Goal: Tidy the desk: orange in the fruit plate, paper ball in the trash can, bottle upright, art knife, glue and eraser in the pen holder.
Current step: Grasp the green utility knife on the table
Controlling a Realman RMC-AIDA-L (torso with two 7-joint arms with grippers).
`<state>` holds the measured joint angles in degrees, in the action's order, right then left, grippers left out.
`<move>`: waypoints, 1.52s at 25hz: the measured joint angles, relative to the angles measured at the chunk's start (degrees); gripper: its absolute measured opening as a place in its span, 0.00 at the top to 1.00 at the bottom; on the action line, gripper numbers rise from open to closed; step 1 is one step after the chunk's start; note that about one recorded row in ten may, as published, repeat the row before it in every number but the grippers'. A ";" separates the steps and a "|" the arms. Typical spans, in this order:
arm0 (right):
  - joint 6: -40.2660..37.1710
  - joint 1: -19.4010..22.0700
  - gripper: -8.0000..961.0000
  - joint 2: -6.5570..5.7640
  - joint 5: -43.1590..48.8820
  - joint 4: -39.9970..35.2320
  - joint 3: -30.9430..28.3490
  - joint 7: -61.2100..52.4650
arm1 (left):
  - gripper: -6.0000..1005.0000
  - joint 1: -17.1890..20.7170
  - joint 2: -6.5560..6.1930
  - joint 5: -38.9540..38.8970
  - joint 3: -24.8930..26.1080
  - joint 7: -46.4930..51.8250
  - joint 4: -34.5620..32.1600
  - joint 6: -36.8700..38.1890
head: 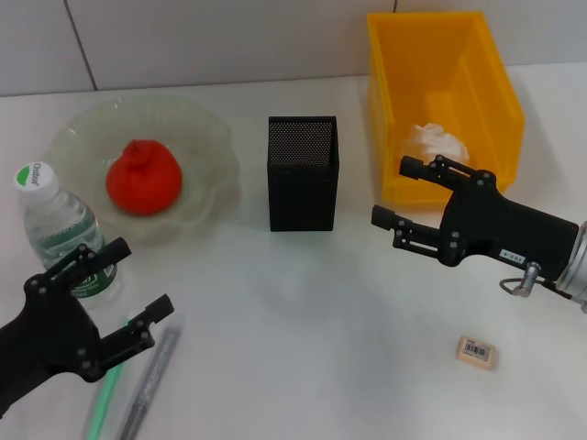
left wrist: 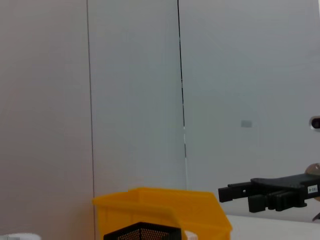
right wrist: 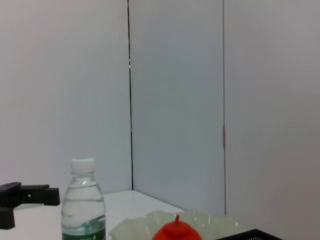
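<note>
The orange lies in the glass fruit plate at the back left; it also shows in the right wrist view. The bottle stands upright beside the plate. The paper ball lies in the yellow bin. The black mesh pen holder stands in the middle. The eraser lies at the front right. A grey pen-shaped item and a green slim item lie at the front left. My left gripper is open and empty above them. My right gripper is open and empty in front of the bin.
A grey tiled wall closes the back of the white table. The left wrist view shows the yellow bin, the pen holder's rim and my right gripper. The right wrist view shows the bottle and my left gripper.
</note>
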<state>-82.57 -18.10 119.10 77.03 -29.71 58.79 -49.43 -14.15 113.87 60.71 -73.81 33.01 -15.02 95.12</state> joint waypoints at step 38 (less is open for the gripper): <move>7.35 -1.20 0.20 -0.15 0.31 -0.73 -2.63 -1.37 | 0.21 10.04 4.37 50.35 21.43 53.61 -54.83 -11.19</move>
<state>-75.22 -19.31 118.95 77.35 -30.44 56.15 -50.80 -4.10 118.24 111.06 -52.37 86.63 -69.85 83.93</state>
